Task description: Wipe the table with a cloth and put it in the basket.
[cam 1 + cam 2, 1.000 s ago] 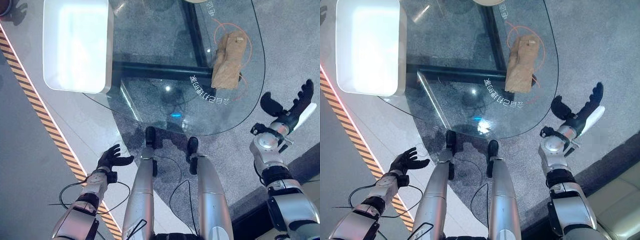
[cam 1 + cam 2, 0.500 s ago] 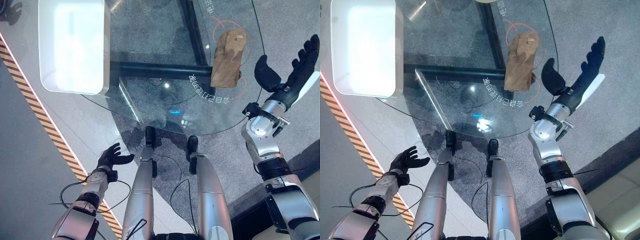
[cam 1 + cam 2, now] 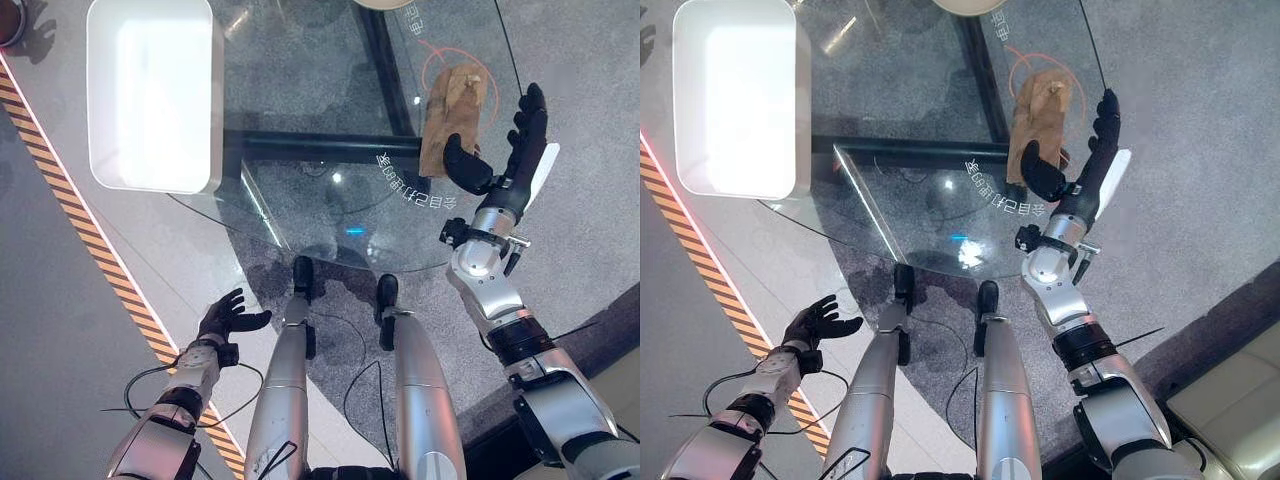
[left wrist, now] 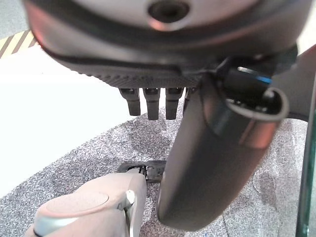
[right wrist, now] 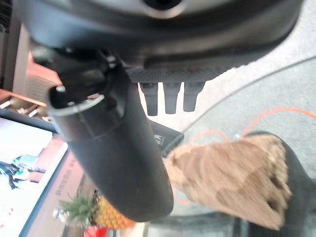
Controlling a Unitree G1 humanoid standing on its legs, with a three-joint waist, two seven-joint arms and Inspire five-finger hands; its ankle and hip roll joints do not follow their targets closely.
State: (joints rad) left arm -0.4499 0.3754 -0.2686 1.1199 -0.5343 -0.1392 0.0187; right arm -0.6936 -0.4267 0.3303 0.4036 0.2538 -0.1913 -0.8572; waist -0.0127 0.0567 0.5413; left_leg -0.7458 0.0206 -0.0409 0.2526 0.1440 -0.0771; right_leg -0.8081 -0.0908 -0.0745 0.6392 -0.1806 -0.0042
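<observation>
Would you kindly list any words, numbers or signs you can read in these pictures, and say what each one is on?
White characters on the clear round glass table, near the brown crumpled cloth: printed along a curve, too small and distorted to read.
More white characters at the table's far edge: cut off, unreadable.
Small lettering on the panel beside the pineapple: unreadable.

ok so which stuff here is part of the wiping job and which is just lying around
Part of the job:
- tan cloth on the glass table
- white basket
- right robot hand, open beside the cloth

Lying about:
- orange printed loop under the cloth
- round dish at the far edge
</observation>
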